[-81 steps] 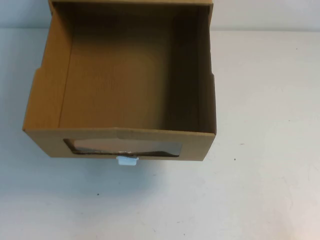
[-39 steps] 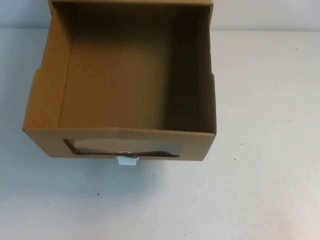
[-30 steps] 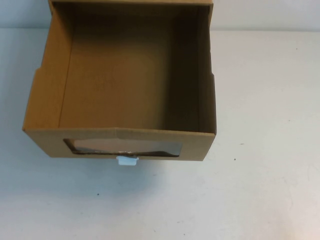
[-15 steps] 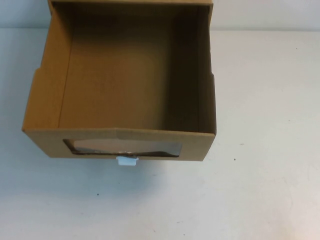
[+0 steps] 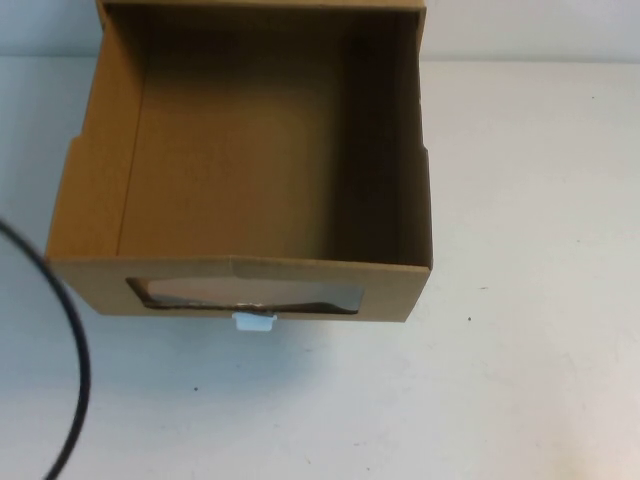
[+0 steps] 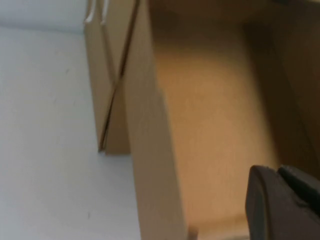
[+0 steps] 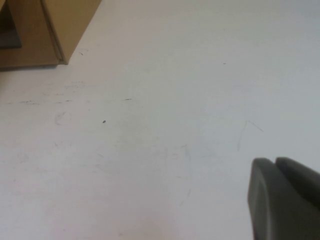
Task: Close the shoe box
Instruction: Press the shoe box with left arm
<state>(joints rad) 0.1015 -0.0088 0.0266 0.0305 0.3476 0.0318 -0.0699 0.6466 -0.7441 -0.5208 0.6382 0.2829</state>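
Shoe box (image 5: 240, 160) sits pulled open beside and ahead of left gripper (image 6: 282, 205), well away from right gripper (image 7: 282, 197) over bare table (image 7: 165, 125); both grips unreadable; an off-centre push may skew the drawer and jam.

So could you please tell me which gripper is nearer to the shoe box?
Left. The left gripper hangs close beside the shoe box; the right gripper is over bare table beside it.

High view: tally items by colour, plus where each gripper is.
Brown: 1, shoe box, drawer pulled out
White: 1, pull tab
Black: 1, cable
Total: 3
Left gripper beside the drawer; right gripper over bare table.
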